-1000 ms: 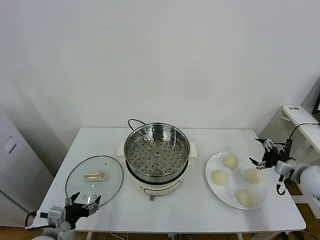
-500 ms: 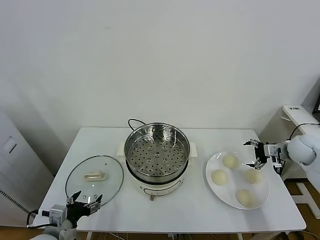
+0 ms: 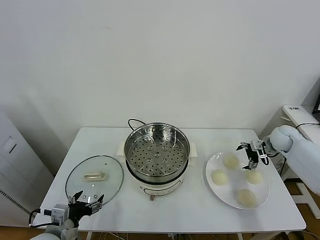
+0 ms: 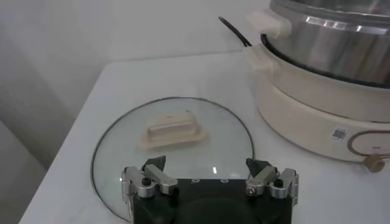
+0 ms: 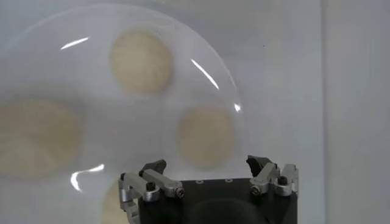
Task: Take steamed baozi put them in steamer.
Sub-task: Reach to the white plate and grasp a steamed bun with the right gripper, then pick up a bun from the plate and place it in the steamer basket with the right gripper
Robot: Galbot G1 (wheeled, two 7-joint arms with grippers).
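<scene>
Right gripper (image 3: pixel 248 155) hangs with its fingers spread wide and empty over the far right part of the white plate (image 3: pixel 226 193), where all four steamed baozi (image 3: pixel 230 161) lie. Left gripper (image 3: pixel 86 204), also wide open, waits at the table's (image 3: pixel 190 210) near left edge beside the glass lid (image 3: pixel 94 179). Between lid and plate stands the steamer (image 3: pixel 156 151), its perforated basket empty; a small label on its cream base is too small to read.

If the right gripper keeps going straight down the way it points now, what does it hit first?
Most likely a steamed baozi on the white plate: the open right gripper hangs above the plate's far side with that bun roughly centred between its fingers. Height is hard to judge.
</scene>
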